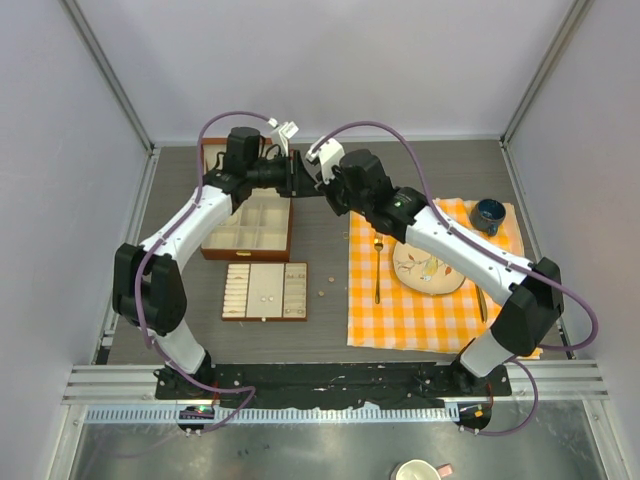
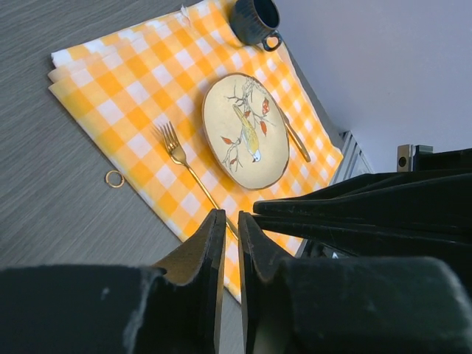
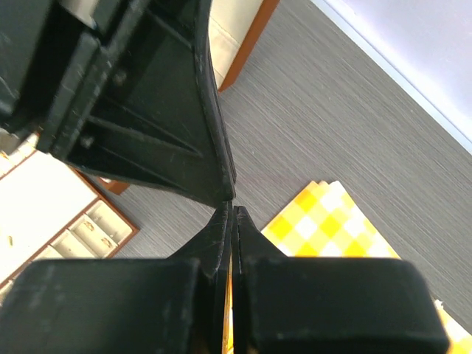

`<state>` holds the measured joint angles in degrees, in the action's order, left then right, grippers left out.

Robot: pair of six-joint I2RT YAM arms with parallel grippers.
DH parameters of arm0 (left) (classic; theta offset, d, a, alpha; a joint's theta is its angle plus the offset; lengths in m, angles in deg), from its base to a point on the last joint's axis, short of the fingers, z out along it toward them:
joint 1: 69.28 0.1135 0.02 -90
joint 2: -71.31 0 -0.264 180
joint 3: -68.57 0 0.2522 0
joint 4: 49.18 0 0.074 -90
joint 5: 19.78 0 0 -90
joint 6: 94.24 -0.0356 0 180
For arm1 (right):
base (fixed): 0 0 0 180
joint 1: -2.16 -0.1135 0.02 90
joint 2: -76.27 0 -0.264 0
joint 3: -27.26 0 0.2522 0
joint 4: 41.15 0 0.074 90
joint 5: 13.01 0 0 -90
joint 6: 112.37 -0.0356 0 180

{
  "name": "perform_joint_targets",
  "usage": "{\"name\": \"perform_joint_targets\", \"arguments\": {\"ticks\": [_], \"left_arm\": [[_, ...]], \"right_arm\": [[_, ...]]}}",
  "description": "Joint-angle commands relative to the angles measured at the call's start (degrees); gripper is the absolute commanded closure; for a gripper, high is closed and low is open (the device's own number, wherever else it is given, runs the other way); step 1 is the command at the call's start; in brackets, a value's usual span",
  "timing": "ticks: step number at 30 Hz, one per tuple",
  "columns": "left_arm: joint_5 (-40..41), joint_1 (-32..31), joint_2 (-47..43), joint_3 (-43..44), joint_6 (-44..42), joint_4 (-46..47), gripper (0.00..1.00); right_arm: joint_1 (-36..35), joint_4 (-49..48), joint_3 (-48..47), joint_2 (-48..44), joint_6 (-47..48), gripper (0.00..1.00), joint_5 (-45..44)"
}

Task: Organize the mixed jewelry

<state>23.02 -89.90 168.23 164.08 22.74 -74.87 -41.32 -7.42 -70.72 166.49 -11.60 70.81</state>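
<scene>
My left gripper (image 1: 296,178) and right gripper (image 1: 320,183) meet tip to tip in the air over the table, just right of the wooden box (image 1: 250,228). The left fingers (image 2: 214,243) stand almost together with a thin slit, and nothing shows between them. The right fingers (image 3: 225,221) are pressed shut, and I cannot tell whether they pinch anything. A small gold ring (image 2: 114,178) lies on the table beside the cloth. Tiny studs (image 1: 321,292) lie on the table right of the flat tray (image 1: 265,291). The silver hoop bracelet is not in view.
A yellow checked cloth (image 1: 430,300) on the right carries a bird plate (image 1: 428,268), a gold fork (image 1: 377,268), a knife (image 1: 481,300) and a dark cup (image 1: 489,214). The box lid (image 1: 214,158) stands open behind the left arm.
</scene>
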Motion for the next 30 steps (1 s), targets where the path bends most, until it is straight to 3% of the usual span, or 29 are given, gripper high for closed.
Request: {"name": "perform_joint_targets", "arguments": {"ticks": [1,13,21,30], "left_arm": [[1.5,0.3,-1.9,-0.1,-3.7,0.7,0.82],[6.7,3.3,-1.8,-2.5,-5.6,1.4,0.58],[4.8,5.9,-2.3,-3.1,-6.1,0.8,0.55],[3.5,7.3,-2.7,-3.8,-9.7,-1.3,0.5]], "right_arm": [[0.2,-2.8,2.2,-3.6,1.5,0.99,-3.1],[5.4,-3.7,9.8,0.7,1.2,0.83,-0.7],[7.6,-1.1,7.9,8.2,10.8,0.66,8.2],[8.1,5.4,3.6,15.9,21.1,0.59,14.1]]}}
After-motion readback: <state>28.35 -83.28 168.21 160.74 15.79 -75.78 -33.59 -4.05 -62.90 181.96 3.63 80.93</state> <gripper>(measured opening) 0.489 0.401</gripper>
